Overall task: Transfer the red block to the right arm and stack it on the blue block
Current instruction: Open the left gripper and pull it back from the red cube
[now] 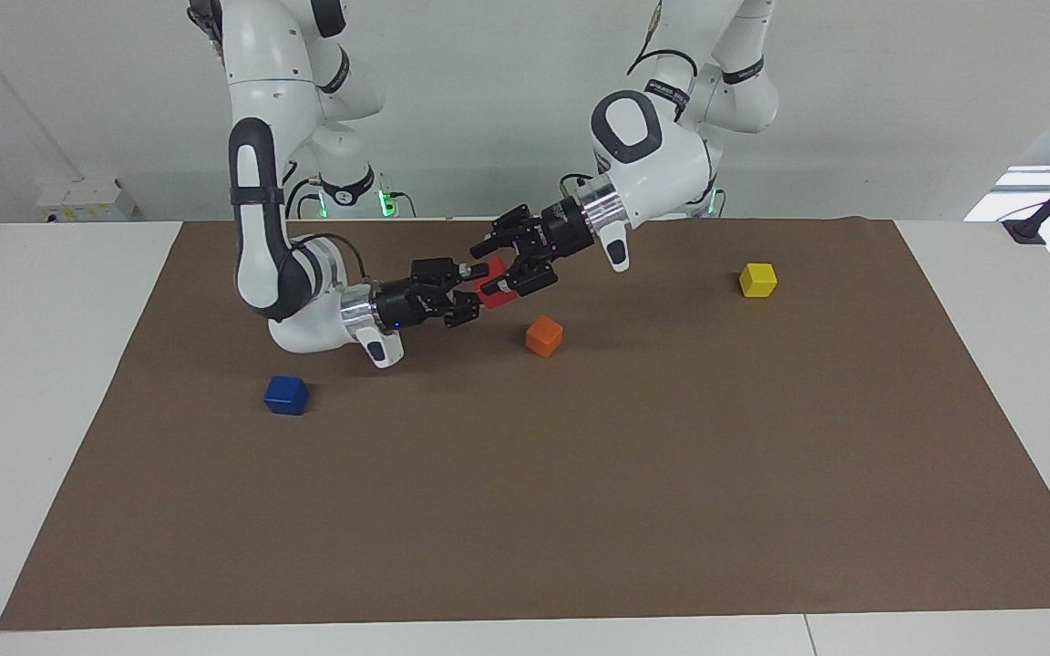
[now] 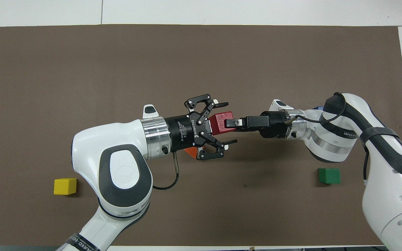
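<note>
The red block hangs in the air over the mat between the two grippers. My right gripper is shut on the red block, reaching in from the right arm's end of the table. My left gripper is open, its fingers spread wide on either side of the block without touching it. In the facing view the right gripper and left gripper meet tip to tip above the mat. The blue block sits on the mat below the right arm's wrist.
An orange block lies on the brown mat just under the handover spot, partly covered by the left gripper from overhead. A yellow block sits toward the left arm's end, and a green block beside the right arm.
</note>
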